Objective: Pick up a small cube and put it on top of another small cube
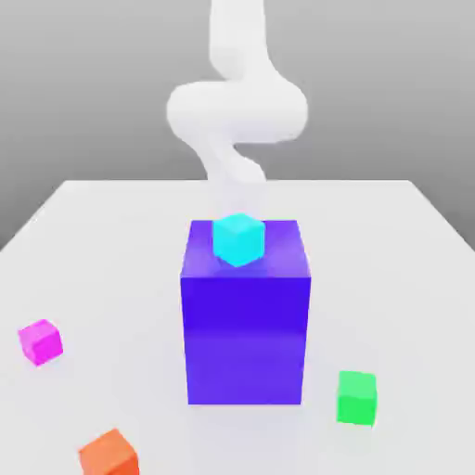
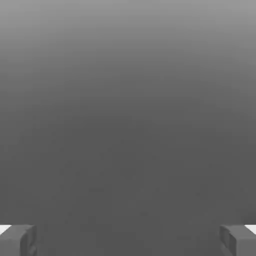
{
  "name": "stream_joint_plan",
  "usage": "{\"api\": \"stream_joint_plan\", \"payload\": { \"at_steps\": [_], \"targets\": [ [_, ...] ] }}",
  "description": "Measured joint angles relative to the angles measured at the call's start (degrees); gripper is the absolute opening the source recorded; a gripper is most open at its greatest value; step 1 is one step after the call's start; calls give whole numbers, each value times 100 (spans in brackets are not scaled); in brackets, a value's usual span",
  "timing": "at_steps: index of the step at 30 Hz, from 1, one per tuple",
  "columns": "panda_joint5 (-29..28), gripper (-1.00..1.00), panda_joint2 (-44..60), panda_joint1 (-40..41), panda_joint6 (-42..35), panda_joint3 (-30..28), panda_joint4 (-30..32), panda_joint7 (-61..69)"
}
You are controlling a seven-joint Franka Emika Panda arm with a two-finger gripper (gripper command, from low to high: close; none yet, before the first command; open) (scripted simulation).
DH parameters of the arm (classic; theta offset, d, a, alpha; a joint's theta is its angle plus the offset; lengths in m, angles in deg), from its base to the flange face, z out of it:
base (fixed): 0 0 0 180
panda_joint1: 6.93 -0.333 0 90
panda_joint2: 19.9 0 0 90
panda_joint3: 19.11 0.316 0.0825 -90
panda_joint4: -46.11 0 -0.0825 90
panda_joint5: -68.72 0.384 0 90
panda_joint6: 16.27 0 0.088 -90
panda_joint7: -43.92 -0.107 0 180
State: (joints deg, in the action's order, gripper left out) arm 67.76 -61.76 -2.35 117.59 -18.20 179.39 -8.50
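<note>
The small magenta-pink cube (image 1: 41, 341) sits on the white table at the exterior view's left, apart from everything else. A cyan small cube (image 1: 238, 238) rests on top of the big blue-violet block (image 1: 246, 325) in the middle. My white arm (image 1: 237, 111) rises behind that block. In the hand view my gripper (image 2: 128, 241) is open, its two grey fingertips (image 2: 17, 240) standing wide apart with nothing between them and only plain grey beyond.
A green cube (image 1: 356, 397) lies at the exterior view's front right, and an orange cube (image 1: 109, 454) at the front left near the table's (image 1: 390, 241) front edge. The tall block stands between the arm and the front cubes.
</note>
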Motion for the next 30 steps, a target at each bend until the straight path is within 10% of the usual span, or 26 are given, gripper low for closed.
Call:
{"api": "stream_joint_plan", "payload": {
  "at_steps": [20, 30],
  "targets": [
    [-761, 0, 3193, 2981, 1649, -83, 1192, -5259],
    [-53, 0, 4722, 3954, 2513, -543, 1801, -7087]
  ]
}}
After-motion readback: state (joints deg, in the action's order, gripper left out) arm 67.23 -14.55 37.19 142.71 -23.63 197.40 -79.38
